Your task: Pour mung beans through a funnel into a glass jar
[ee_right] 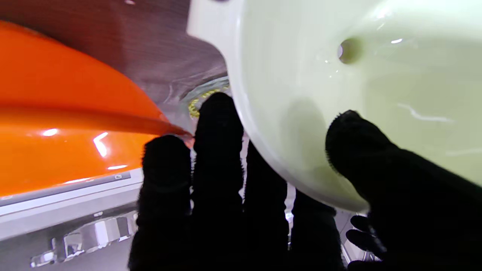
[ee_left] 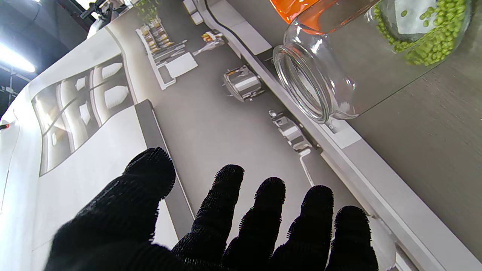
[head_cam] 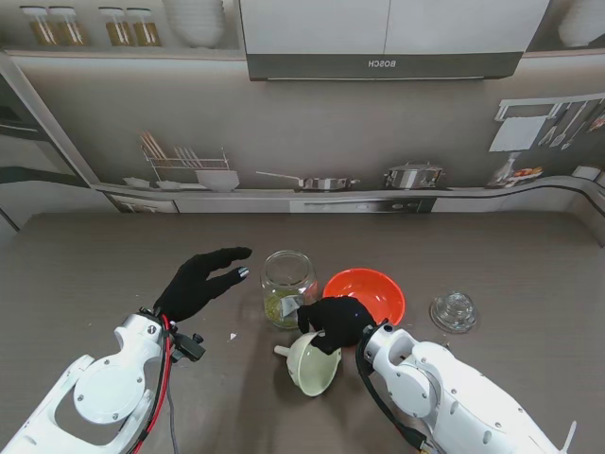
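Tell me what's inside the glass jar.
The jar holds a shallow layer of green beans at its bottom, no funnel in its mouth. Its lower right edge is hidden behind the right hand.

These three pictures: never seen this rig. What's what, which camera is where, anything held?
It is a two-armed robot with black-gloved five-finger hands. The wide picture looks down from the robot's stand; the other two come from wrist cameras looking along the fingers, and appear upside down. On the table stand a glass jar with green beans in the bottom, an orange bowl to its right, and a glass lid farther right. The right hand is opening around the rim of a pale green funnel, thumb inside. The left hand is open beside the jar, holding nothing.
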Controlling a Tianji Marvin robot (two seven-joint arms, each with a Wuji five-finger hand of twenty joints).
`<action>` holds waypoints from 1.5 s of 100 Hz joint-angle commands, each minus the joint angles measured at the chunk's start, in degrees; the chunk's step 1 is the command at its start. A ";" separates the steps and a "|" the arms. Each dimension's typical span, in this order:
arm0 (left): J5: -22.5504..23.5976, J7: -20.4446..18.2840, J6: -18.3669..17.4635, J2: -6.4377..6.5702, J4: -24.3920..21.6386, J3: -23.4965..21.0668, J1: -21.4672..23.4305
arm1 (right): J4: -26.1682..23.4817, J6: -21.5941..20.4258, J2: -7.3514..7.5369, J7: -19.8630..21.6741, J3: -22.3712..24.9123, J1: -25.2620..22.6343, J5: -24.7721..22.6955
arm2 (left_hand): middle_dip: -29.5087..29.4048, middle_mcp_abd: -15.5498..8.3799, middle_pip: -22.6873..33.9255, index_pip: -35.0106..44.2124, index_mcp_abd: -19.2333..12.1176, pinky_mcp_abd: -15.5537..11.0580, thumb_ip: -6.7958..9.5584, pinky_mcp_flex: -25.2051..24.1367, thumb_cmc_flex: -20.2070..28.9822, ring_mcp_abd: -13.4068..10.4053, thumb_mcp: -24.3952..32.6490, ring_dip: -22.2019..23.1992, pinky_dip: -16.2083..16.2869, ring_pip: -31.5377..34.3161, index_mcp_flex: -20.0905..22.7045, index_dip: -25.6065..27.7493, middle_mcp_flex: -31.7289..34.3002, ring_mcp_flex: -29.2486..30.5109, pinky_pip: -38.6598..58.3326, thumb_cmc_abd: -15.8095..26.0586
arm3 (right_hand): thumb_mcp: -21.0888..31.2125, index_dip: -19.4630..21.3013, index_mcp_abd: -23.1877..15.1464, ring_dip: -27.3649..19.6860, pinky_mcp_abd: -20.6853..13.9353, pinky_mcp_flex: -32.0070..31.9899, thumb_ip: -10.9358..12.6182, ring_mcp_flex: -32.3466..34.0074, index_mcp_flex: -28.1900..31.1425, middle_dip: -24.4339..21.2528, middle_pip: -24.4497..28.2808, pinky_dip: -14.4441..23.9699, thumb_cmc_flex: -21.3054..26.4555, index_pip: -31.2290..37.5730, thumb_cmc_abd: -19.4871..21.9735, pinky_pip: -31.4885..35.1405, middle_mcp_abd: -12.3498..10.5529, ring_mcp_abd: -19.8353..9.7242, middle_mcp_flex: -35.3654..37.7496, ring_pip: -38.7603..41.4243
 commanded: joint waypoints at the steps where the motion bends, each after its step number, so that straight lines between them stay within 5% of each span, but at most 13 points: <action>1: -0.09 -1.10 -0.03 -0.09 -0.21 -0.11 0.24 | -0.47 0.16 0.28 0.97 0.05 -0.36 -0.70 | 0.13 0.22 -0.08 0.07 -0.01 0.06 1.56 0.25 0.79 0.14 -0.54 0.66 0.34 0.91 0.93 0.28 0.74 0.78 -1.03 2.78 | 1.79 -0.52 -1.26 -1.28 0.73 -1.23 2.49 -1.93 -1.84 -0.81 1.15 -1.21 -1.86 -1.32 -0.08 -1.75 0.55 0.86 -3.21 0.51; 27: -0.10 -1.18 -0.08 -0.07 -0.23 -0.16 0.26 | -1.05 0.85 0.67 0.94 0.24 -0.34 -2.66 | 0.14 0.16 -0.08 0.05 -0.03 0.03 1.56 0.28 0.78 0.16 -0.57 0.67 0.34 0.92 0.90 0.28 0.79 0.82 -1.02 2.83 | 2.15 1.74 -0.74 -2.21 0.45 -2.96 6.04 -5.36 -3.62 -2.83 2.20 -1.27 -4.17 -6.82 0.23 -2.42 0.49 0.95 -9.19 0.77; 34: -0.11 -1.23 -0.10 -0.06 -0.22 -0.17 0.25 | -1.24 1.00 0.78 1.24 0.28 -0.32 -3.01 | 0.15 0.18 -0.07 0.06 0.02 0.07 1.55 0.27 0.75 0.11 -0.58 0.66 0.35 0.90 0.92 0.29 0.79 0.77 -1.03 2.83 | 1.71 5.57 0.00 -2.95 0.51 -3.67 11.29 -6.82 -4.44 -4.55 2.39 -1.20 -5.79 -10.33 1.56 -2.84 0.84 1.54 -11.56 0.00; 39: -0.11 -1.26 -0.10 -0.05 -0.22 -0.18 0.26 | -1.32 1.00 0.83 1.29 0.32 -0.31 -3.22 | 0.14 0.14 -0.08 0.09 0.00 0.07 1.56 0.29 0.76 0.19 -0.56 0.66 0.35 0.89 0.98 0.30 0.77 0.76 -1.02 2.80 | 1.45 6.68 0.02 -3.20 0.50 -3.95 12.28 -7.48 -5.11 -4.78 2.25 -1.20 -6.29 -11.15 1.46 -2.97 0.96 1.34 -12.62 -0.43; 89: -0.19 -1.48 0.07 -0.01 -0.28 -0.19 0.28 | -4.51 0.28 1.73 4.80 4.42 -2.29 -4.44 | 0.14 0.19 -0.10 0.17 0.03 0.06 1.56 0.25 0.79 0.28 -0.59 0.66 0.36 0.88 1.20 0.33 0.75 0.76 -1.02 2.81 | -4.29 8.03 1.29 -7.52 1.83 -7.74 11.69 -14.17 -13.87 -9.18 -1.83 -0.98 -11.06 -17.01 -4.88 -5.51 2.85 3.98 -23.37 -8.23; 116: -0.36 -1.65 0.14 0.01 -0.22 -0.08 0.16 | -6.65 -1.14 2.27 7.91 8.15 -4.25 -4.19 | 0.15 0.19 -0.09 0.14 0.03 0.07 1.55 0.29 0.76 0.14 -0.62 0.67 0.35 0.92 1.13 0.32 0.76 0.81 -1.02 2.84 | -6.65 8.14 1.76 -9.04 2.52 -9.06 11.26 -15.08 -14.92 -11.95 -3.77 -0.74 -12.95 -17.82 -4.91 -6.86 3.35 4.70 -24.95 -10.65; 150: -0.48 -1.79 0.41 0.02 -0.22 0.01 0.09 | -5.57 -2.69 2.01 6.20 7.06 -3.91 -3.72 | 0.16 0.35 -0.05 0.26 0.18 0.02 1.56 0.26 0.79 0.23 -0.63 0.69 0.34 0.96 1.47 0.37 0.91 0.89 -1.04 2.82 | -6.64 8.38 2.30 -9.26 2.17 -7.73 11.28 -13.59 -13.99 -12.35 -3.41 -0.41 -12.85 -17.40 -4.77 -6.53 3.06 3.75 -23.47 -10.69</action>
